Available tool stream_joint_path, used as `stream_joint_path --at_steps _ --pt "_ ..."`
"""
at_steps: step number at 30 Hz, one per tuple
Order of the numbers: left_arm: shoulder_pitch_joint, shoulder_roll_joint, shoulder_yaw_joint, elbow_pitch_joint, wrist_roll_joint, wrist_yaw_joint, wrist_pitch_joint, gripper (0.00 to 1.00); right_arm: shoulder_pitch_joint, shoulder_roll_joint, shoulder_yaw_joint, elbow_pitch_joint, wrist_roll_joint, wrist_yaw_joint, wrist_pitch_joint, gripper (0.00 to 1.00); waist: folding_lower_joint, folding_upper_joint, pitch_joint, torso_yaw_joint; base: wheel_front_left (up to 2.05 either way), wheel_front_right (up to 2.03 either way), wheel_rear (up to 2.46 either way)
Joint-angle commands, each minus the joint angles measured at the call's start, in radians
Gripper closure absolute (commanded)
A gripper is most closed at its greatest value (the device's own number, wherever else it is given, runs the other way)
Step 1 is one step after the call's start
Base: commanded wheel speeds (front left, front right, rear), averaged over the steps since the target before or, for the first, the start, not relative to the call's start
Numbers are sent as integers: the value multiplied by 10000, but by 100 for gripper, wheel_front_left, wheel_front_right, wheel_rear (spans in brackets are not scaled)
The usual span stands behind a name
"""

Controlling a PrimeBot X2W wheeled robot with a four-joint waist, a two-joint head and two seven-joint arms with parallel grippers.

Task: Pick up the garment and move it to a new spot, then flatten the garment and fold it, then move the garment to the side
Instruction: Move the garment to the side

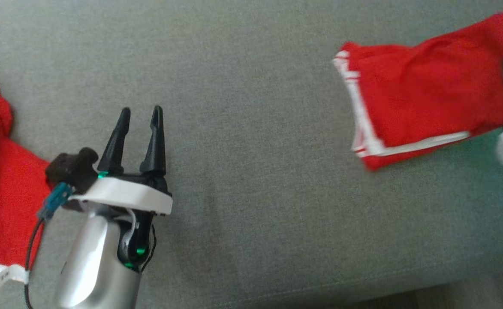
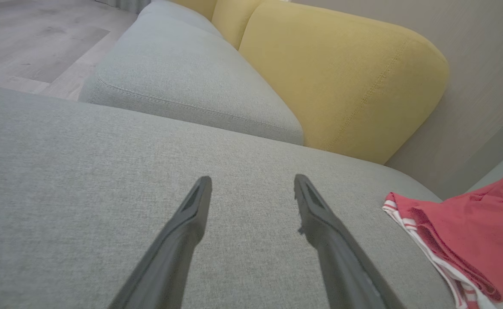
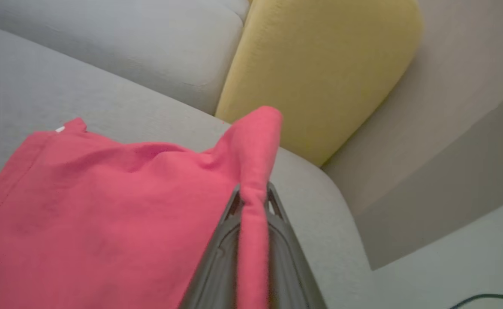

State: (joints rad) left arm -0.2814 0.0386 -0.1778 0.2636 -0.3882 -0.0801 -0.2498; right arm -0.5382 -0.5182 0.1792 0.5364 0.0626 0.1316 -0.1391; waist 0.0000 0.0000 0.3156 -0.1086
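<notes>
Overhead, our left gripper (image 1: pixel 141 110) hovers spread over the grey fabric sofa cushion (image 1: pixel 251 171); the folded red garment with white stripes (image 1: pixel 423 90) lies far right. From our left wrist, its jaws stand wide apart, the garment off right. From our right wrist, our right gripper (image 3: pixel 253 193) pinches a red fold of it.

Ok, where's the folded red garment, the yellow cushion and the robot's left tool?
folded red garment (image 1: pixel 427 94): head view, middle of its top layer.
yellow cushion (image 2: pixel 341 77): left wrist view, its front face.
left tool (image 1: pixel 141 110): head view, gap midway between its fingertips.
</notes>
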Motion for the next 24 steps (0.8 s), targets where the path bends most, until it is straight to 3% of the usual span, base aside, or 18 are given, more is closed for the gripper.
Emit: stream_joint_path --at_steps 1,7,14,15,16,24 --pt "-373 116 300 -316 94 -51 -120 0 -375 -402 -151 -151 332 -9 45 100 0 0 254 -82 0 0 0" --pt "-769 116 176 -302 190 -133 -120 0 -747 -872 -1683 465 1030 -9 340 100 0 0 747 45 0 0 0" --pt "-884 116 254 -241 139 -164 -120 0 -856 -661 -2635 688 1196 -9 407 100 0 0 919 164 0 0 0" --pt "-879 116 271 -233 139 -168 -120 0 -867 -653 -2690 662 1180 -9 406 54 0 0 929 166 0 0 0" --pt "-878 116 287 -222 139 -172 -120 0 -876 -639 -2748 642 1171 -9 404 0 0 0 937 170 0 0 0" --pt "-954 116 270 -74 14 -186 -120 0 -771 -399 -3048 346 1286 -9 519 0 0 0 755 271 0 0 0"
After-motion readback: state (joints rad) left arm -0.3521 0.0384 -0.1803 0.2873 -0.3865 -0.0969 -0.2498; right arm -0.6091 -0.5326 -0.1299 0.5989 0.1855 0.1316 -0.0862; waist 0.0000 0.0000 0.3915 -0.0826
